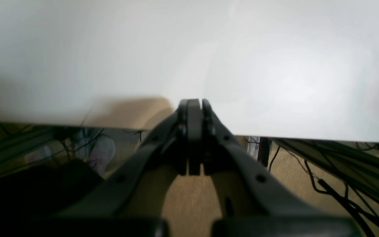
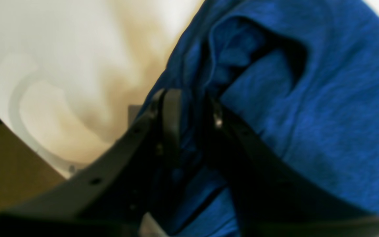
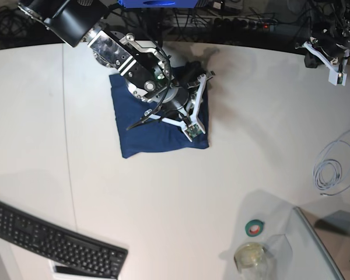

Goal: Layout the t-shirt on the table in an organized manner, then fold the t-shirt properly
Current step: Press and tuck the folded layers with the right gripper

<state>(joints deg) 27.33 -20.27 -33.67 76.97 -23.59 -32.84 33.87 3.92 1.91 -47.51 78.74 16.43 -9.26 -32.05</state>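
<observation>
- Left wrist: left gripper (image 1: 194, 108) clenched, holding nothing, at the table (image 1: 275, 65) edge.
- Right wrist: right gripper (image 2: 189, 108) pinching a fold of the t-shirt (image 2: 324, 115).
- Base: t-shirt (image 3: 140, 137) folded far-left of centre on table (image 3: 221, 175); keyboard (image 3: 52, 240) near left.

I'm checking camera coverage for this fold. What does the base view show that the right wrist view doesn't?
Only the base view shows the whole folded t-shirt, the keyboard, the tape roll, the coiled cable and the left end effector parked at the far table edge. Only the right wrist view shows the right end effector closed on a fabric fold, close up. Both share the shirt and the white table.
</observation>
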